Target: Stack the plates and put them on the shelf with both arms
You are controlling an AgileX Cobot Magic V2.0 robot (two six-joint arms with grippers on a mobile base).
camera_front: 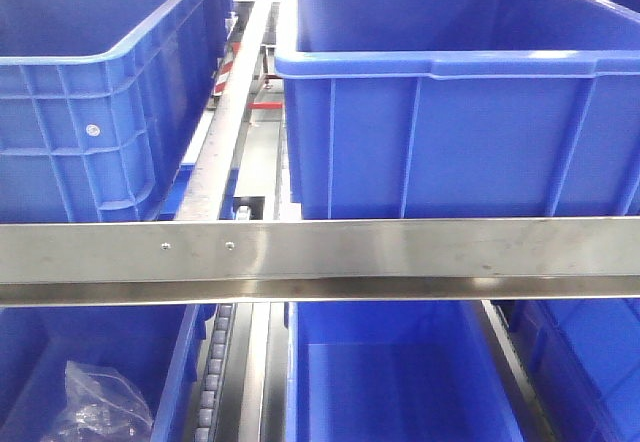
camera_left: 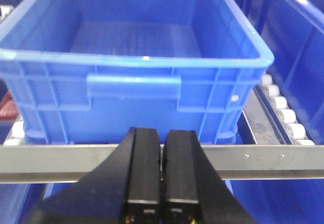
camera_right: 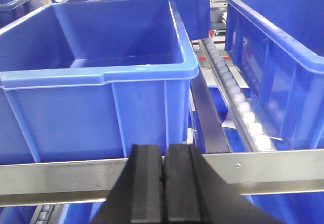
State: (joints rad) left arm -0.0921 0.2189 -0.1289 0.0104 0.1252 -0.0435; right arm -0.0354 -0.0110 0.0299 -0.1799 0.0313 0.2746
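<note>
Blue crates fill the front view: above the shelf's steel rail (camera_front: 320, 252) two sit with nothing showing in them, and below it the left crate (camera_front: 90, 377) holds a crumpled clear bag (camera_front: 100, 412), yet no plates appear anywhere. From the left wrist, the left gripper (camera_left: 162, 176) has its fingers pressed together on nothing before the rail, facing an empty crate (camera_left: 134, 77). From the right wrist, the right gripper (camera_right: 163, 183) is likewise pressed together and empty-handed before the rail, so the task seems barely begun, and the next move calls for finding the plates.

bright overhead light | glare on steel rail (camera_front: 400, 247) | wrist views soft
</note>
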